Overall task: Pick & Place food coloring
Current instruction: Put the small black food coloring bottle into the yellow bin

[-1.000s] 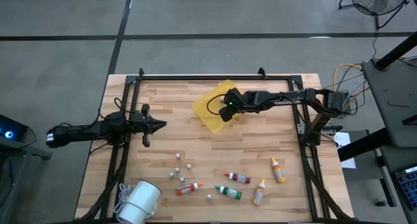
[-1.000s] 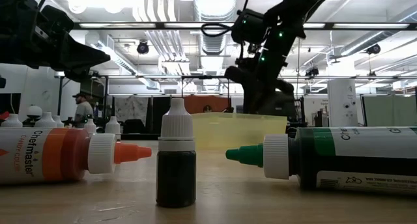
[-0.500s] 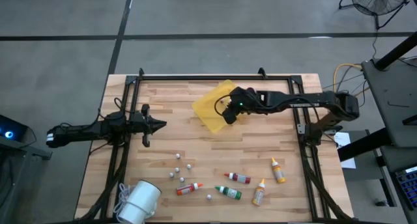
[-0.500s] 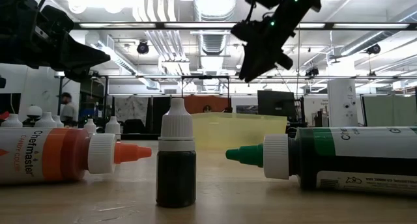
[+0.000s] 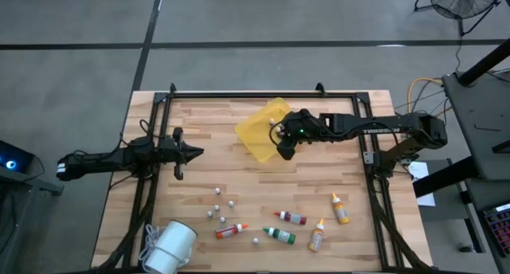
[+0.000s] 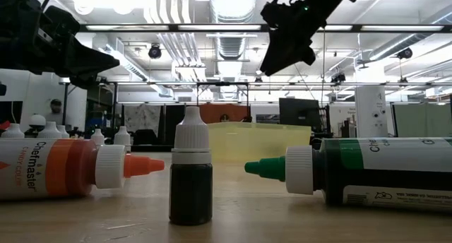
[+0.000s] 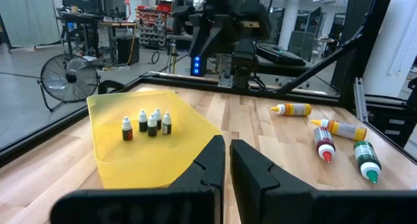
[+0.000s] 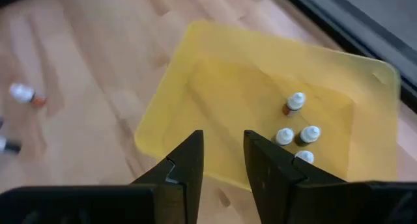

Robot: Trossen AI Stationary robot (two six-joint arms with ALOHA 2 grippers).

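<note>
Overhead, the right gripper (image 5: 284, 150) hangs empty, dark fingers parted, above the glossy yellow plastic tray (image 5: 256, 129) holding perhaps five small white-capped dropper bottles (image 8: 294, 103).

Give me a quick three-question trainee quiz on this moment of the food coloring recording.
1. True or false: the right hand grips a bottle.
2. How many long food coloring bottles lie on the table outside the yellow tray? A three, B five, C seven.
3. Fill in: the hand waiting at the table's left side, far from the tray, is the ____ hand.

Key: 1 false, it is open and empty above the tray. 2 B. 3 left hand.
</note>
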